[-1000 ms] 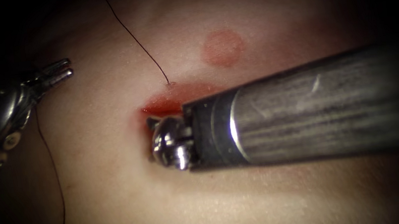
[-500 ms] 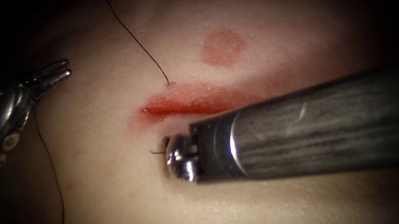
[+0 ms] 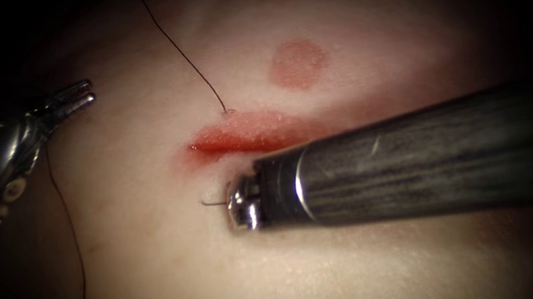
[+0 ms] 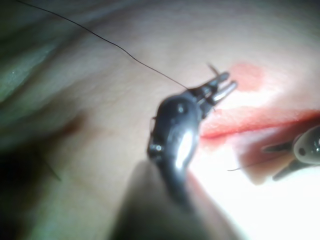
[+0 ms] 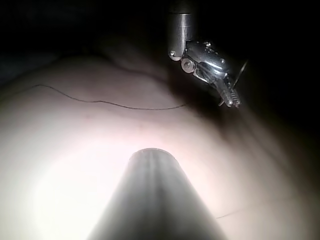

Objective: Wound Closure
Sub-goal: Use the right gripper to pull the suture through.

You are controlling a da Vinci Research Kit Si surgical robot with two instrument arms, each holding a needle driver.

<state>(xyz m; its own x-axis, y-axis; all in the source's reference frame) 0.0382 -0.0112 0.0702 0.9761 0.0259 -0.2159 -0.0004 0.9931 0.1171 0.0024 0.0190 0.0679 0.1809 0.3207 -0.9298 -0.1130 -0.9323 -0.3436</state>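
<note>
The tissue (image 3: 160, 278) has a red cut (image 3: 238, 139) running sideways. The right tool (image 3: 244, 203) presses down on the tissue just below the cut's left end. In the left wrist view the right tool (image 4: 280, 161) has its jaws spread, with a thin dark thread end (image 4: 240, 168) between and beyond them. That thread end (image 3: 211, 204) pokes out to the left of the wrist. The left tool (image 3: 80, 96) hovers far left of the cut, shut on the needle (image 4: 125, 50). More thread (image 3: 188, 61) enters the tissue just above the cut.
A round pink mark (image 3: 297, 63) lies above the cut. A length of thread (image 3: 78, 261) hangs down along the left side below the left tool. The right tool's thick shaft (image 3: 417, 158) covers the cut's right part.
The right tool moved from the cut's left end to just below it, uncovering more of the cut. The thread end came into sight left of its wrist. The left tool stayed put.
</note>
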